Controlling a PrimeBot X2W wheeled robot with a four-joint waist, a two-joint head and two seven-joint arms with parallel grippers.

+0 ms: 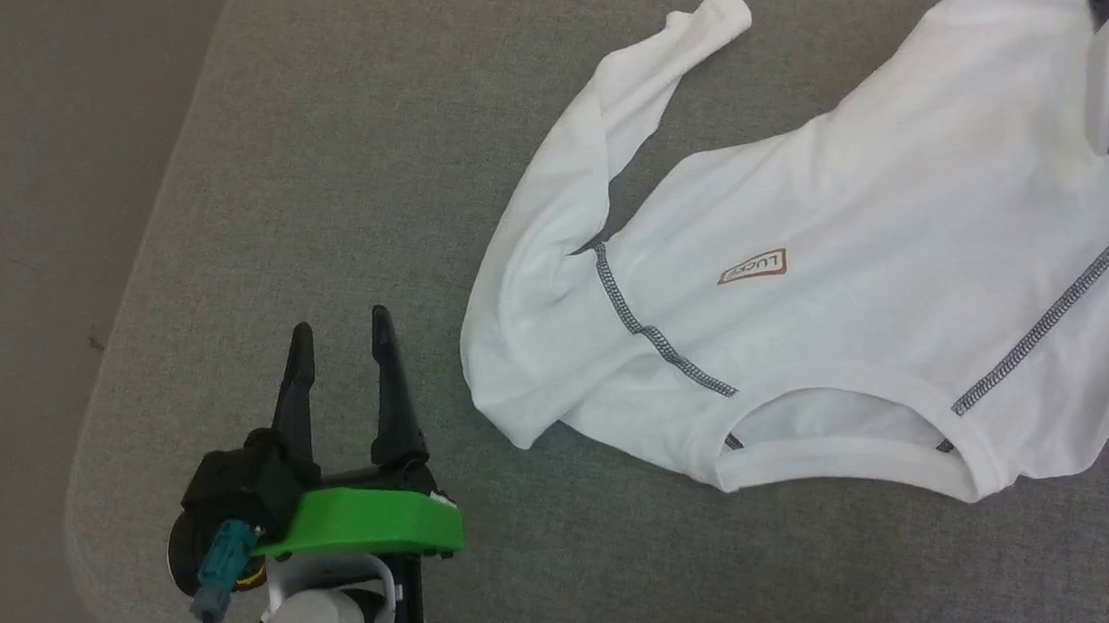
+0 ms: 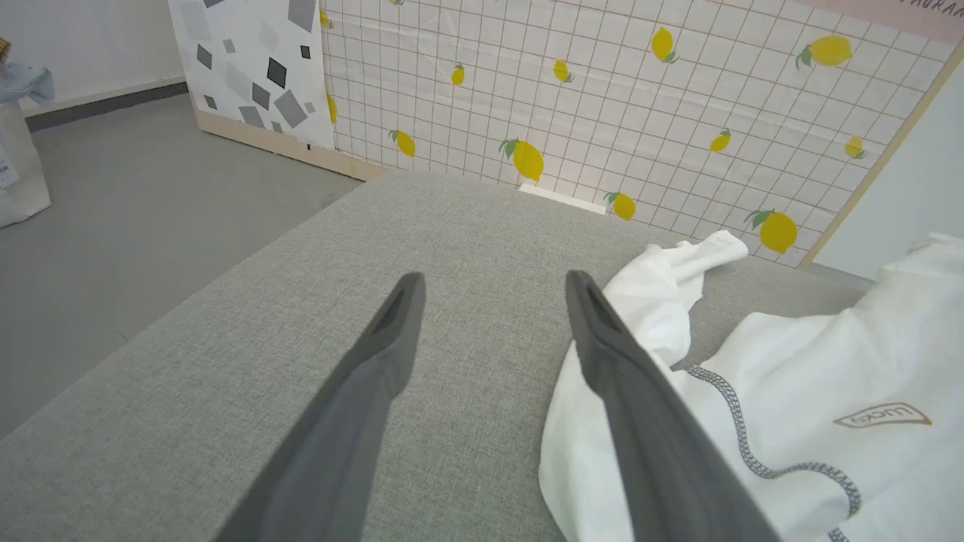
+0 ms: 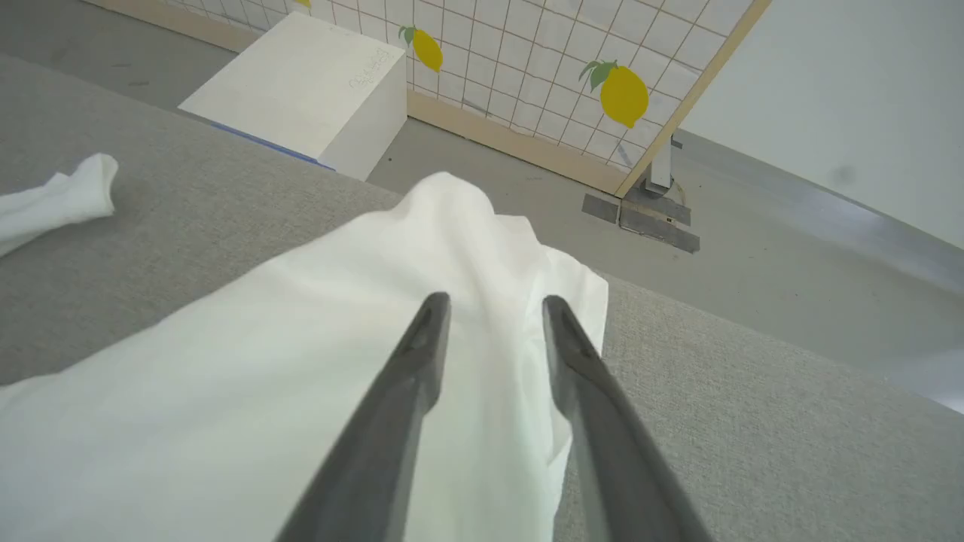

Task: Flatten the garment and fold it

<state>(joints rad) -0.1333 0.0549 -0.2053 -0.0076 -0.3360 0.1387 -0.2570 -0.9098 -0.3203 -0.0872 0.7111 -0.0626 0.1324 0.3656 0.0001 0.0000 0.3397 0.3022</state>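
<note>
White cloth: the garment (image 1: 811,259) lies rumpled on the grey cushion (image 1: 351,169). Beside the garment, the left gripper (image 1: 340,322) is held wide open, empty, kept clear. Over the garment's raised edge, the right gripper (image 3: 495,302) is partly parted, nothing gripped, presumably positioned for flattening.

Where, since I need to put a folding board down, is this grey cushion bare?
Widest free patch: the cushion between the sleeve of the shirt, the cushion's left edge and the left gripper. A narrower strip runs below the collar. The right side is crowded: shirt body, right gripper over it.
</note>
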